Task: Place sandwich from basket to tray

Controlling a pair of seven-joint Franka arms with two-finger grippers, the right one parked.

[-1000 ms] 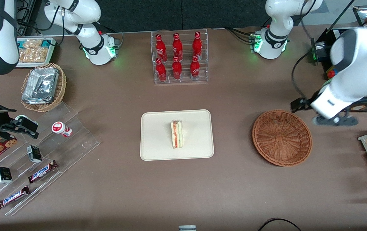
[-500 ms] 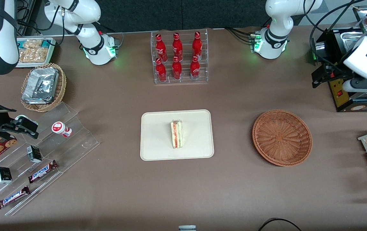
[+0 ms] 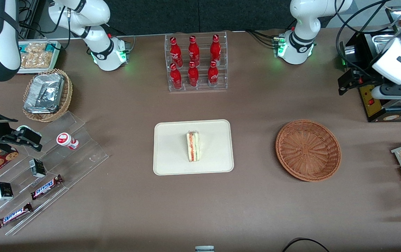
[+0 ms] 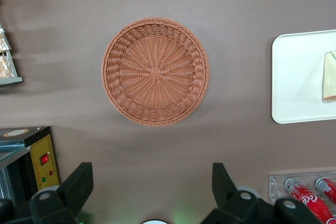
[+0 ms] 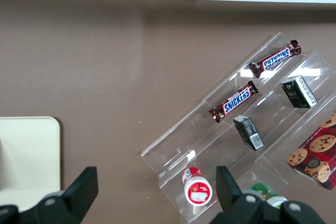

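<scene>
Reddish-brown wicker, woven in spokes radiating from a small square centre, is being shown by the basket (image 4: 155,71) below the black-fingered gripper (image 4: 149,190). Plain cream-beige is being shown by the tray (image 3: 172,154) farther out, and pale white bread with red and green stripes by the sandwich (image 3: 193,146) on it. Dull brown is being shown by the table (image 3: 256,210) throughout.

The left arm was raised high at the working arm's end of the table, its white forearm slanting down to the wrist. The gripper (image 4: 149,192) hung well above the table, facing straight down, its two dark fingers (image 4: 79,184) spread wide apart with nothing between them. Black cables looped from the arm above the wrist.
</scene>
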